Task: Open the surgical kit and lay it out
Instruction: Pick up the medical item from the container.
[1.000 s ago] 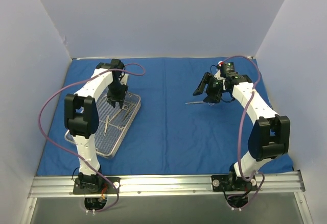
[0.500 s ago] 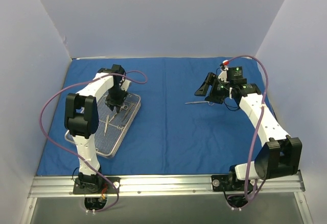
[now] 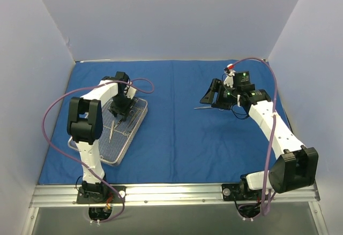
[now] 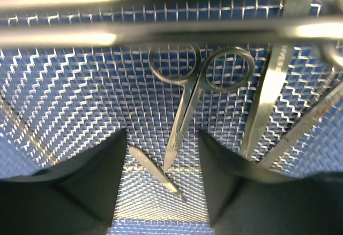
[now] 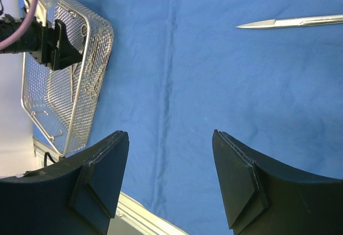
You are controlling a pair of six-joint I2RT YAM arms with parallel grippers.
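Observation:
The royal-blue cloth wrap (image 3: pixel 177 133) lies spread flat over the table. The silver wire-mesh tray (image 3: pixel 130 138) sits on it at the left. My left gripper (image 3: pixel 121 108) is down inside the tray, open and empty. In the left wrist view its fingers (image 4: pixel 102 176) stand either side of the tips of steel scissors (image 4: pixel 187 101), with forceps (image 4: pixel 268 101) to their right. My right gripper (image 3: pixel 214 96) is open and empty, raised above the cloth. One thin steel instrument (image 3: pixel 206 107) lies on the cloth just below it, and it also shows in the right wrist view (image 5: pixel 292 22).
White walls close in the left, back and right sides. A metal rail (image 3: pixel 177 192) runs along the near edge with both arm bases on it. Purple cables loop from each arm. The tray (image 5: pixel 64 85) shows far off in the right wrist view.
My left gripper has sunk a little nearer and lower into the tray. My right arm has stretched out to the right and its gripper has turned; the steel instrument stays on the cloth.

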